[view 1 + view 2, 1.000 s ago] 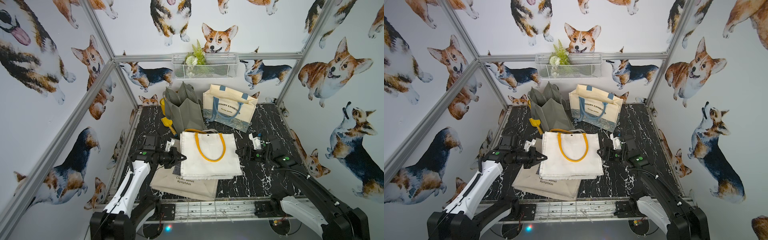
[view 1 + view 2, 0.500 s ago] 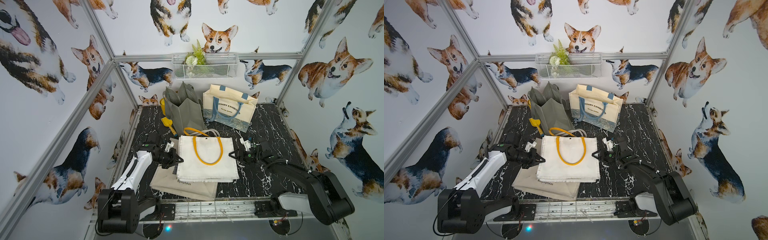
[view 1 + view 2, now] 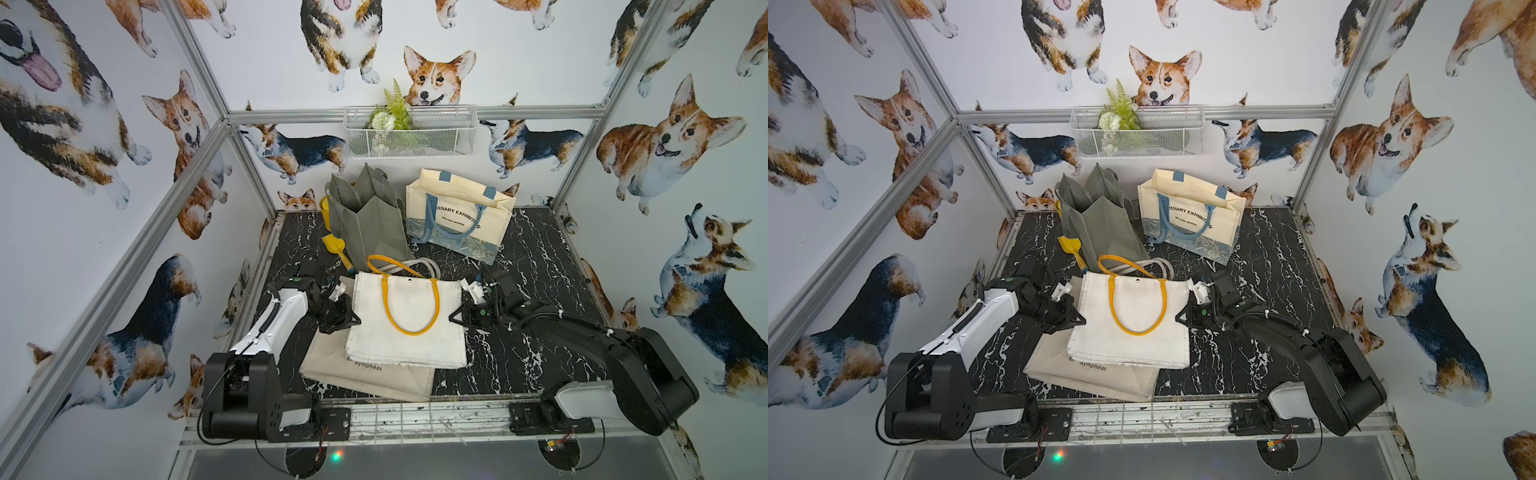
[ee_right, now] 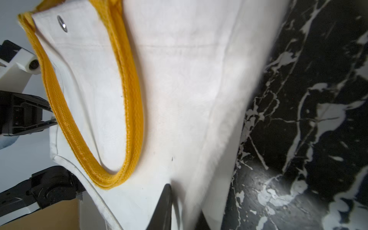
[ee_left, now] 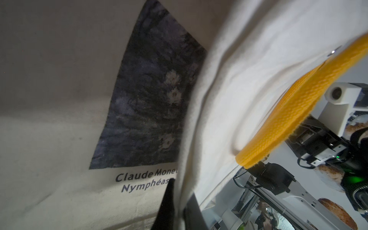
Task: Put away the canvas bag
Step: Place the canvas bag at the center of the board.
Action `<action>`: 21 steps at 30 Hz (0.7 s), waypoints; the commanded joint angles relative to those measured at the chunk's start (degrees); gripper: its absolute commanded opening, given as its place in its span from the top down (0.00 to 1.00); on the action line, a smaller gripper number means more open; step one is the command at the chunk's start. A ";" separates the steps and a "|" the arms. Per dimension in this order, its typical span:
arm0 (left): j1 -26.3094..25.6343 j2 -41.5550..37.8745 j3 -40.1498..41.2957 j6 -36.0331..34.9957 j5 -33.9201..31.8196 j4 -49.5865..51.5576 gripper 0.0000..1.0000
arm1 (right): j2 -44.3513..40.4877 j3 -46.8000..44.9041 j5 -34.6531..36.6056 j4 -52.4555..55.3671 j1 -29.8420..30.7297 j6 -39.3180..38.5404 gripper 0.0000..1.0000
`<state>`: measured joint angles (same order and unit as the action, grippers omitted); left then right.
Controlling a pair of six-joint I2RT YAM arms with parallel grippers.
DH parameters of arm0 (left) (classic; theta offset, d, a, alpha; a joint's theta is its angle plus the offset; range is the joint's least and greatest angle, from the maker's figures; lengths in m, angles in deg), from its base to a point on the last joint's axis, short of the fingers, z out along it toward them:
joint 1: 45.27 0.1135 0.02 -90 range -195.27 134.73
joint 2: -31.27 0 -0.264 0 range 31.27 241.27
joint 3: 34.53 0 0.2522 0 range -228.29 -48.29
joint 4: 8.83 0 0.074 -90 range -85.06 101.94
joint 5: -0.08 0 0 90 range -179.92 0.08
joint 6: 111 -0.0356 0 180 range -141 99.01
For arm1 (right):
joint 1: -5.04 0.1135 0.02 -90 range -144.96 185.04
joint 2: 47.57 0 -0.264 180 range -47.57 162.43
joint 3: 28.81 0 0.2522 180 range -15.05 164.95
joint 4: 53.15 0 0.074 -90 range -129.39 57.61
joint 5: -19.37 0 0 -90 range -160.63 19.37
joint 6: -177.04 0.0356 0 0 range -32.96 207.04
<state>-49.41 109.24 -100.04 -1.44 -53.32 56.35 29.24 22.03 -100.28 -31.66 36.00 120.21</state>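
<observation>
Both arms have dropped from their raised reach of a second ago into a low fold. The right gripper (image 3: 455, 319) has slid in and closed on the right edge of the white canvas bag (image 3: 405, 332), which has shifted slightly toward the front rail.

In both top views the bag is held up over the centre of the marble table (image 3: 540, 270), its yellow handle (image 3: 411, 299) looped across its face. It overlaps a beige tote (image 3: 365, 376) beneath it. The left gripper (image 3: 353, 322) pinches the bag's left edge. Each forearm runs low from its base toward the bag, and the grippers point inward at each other across the cloth. A grey bag (image 3: 374, 232) and a cream bag (image 3: 457, 220) stand upright behind, below a wire basket (image 3: 409, 133) on the back wall.

From the left wrist, the left gripper's dark fingers (image 5: 167, 203) are clamped on a fold of white cloth, with the beige tote's printed panel (image 5: 147, 95) just beside it. The right arm shows beyond the yellow handle (image 5: 288, 111).

From the right wrist, dark fingers (image 4: 162, 207) sit tight on either side of the bag's blurred edge. The marble surface (image 4: 308, 119) lies just beside it, and the left gripper (image 4: 47, 121) is at the bag's far side.
</observation>
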 commanded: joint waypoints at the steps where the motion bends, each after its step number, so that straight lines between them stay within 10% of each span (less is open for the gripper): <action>1: 0.02 -0.29 -4.49 -1.74 -5.92 5.54 1.00 | -2.05 4.09 2.57 8.94 0.97 -2.23 0.88; 10: 0.14 -9.12 -10.90 -1.97 -13.12 18.02 1.00 | -5.48 16.16 -6.17 27.06 3.62 0.12 0.92; 21: 0.69 -1.65 -11.72 -7.93 -31.42 20.56 0.99 | 9.40 12.55 -13.60 12.01 5.26 5.54 0.88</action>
<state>-49.04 105.73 -110.86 -6.82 -73.34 76.57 35.74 33.40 -112.96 -17.13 40.94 125.94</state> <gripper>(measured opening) 0.084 0.102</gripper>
